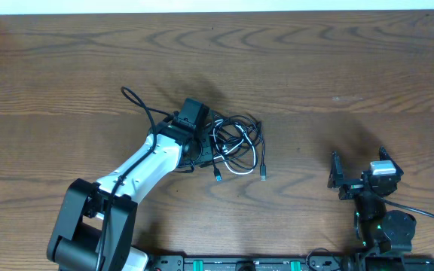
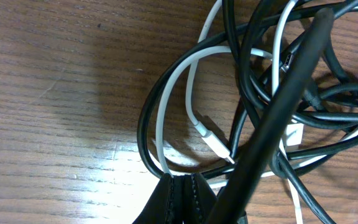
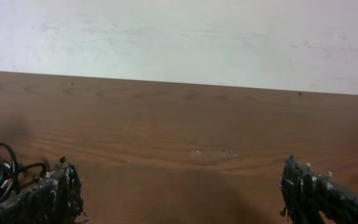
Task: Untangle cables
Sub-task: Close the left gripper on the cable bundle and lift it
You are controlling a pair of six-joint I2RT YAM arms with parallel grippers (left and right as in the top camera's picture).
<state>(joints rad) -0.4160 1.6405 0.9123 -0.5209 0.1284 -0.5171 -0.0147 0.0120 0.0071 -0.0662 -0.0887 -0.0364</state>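
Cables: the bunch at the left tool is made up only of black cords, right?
Not only black: one white cord runs among the black cords at the left tool. The left wrist view shows it.

No text, brand, number or sign can be read in any view. A small white patch (image 2: pixel 294 133) shows among the cables (image 2: pixel 160 118) just ahead of the left gripper (image 2: pixel 180 188), but it is too blurred to tell whether it bears any print. The green marks (image 1: pixel 202 265) on the black bar behind the arms' bases are too small to make out.
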